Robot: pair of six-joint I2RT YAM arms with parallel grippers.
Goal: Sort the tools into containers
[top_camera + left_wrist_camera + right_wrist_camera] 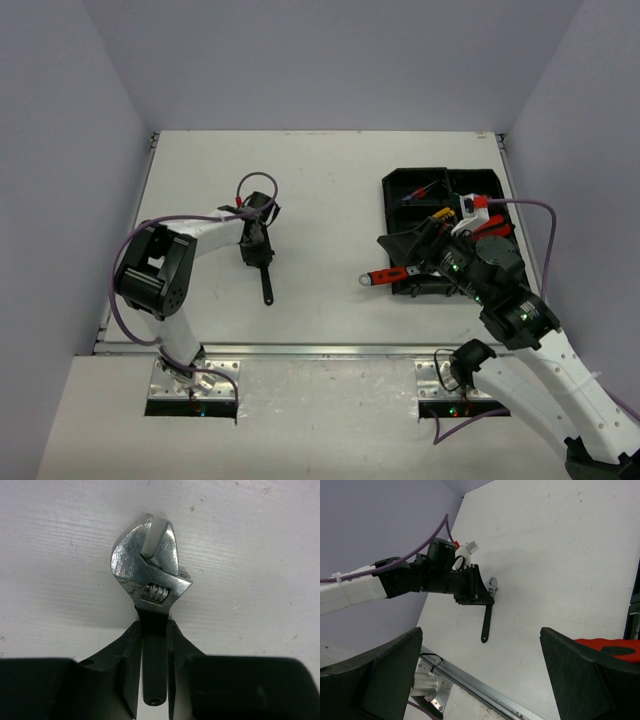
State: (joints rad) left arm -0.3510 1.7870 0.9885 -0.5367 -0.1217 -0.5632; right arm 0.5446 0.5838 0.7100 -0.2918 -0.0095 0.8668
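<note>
A silver adjustable wrench with a black handle lies on the white table. My left gripper is shut on its handle just below the head. The top view shows this gripper left of centre, with the handle sticking out toward the near edge. My right gripper is open and empty at the near left corner of the black organiser tray. A red-handled wrench lies over the tray's left edge, outside the fingers. The tray holds a blue screwdriver and yellow-handled pliers.
The right wrist view looks across the table at the left arm, the held wrench and the metal front rail. Grey walls enclose the table on three sides. The right arm's body covers the near part of the tray.
</note>
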